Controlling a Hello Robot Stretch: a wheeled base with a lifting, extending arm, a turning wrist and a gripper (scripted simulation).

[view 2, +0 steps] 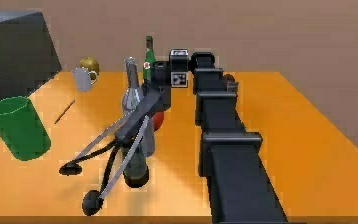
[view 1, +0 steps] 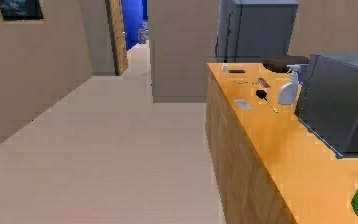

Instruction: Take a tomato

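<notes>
Gripper (view 2: 80, 187) above counter (view 2: 297, 120), small red thing (view 2: 159, 121) beside its body

cup (view 2: 17, 128) on counter (view 2: 317, 120), left of bottle (view 2: 131, 88) | mug (view 2: 85, 77) behind, between them | appliance (view 2: 17, 45) behind cup | arm (view 2: 227, 140) right of bottle

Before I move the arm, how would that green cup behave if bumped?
The green cup looks thin-walled, so probably light and easy to shove. Upright and fairly wide, it would likely slide before tipping; once tipped, its round side could roll.
</notes>
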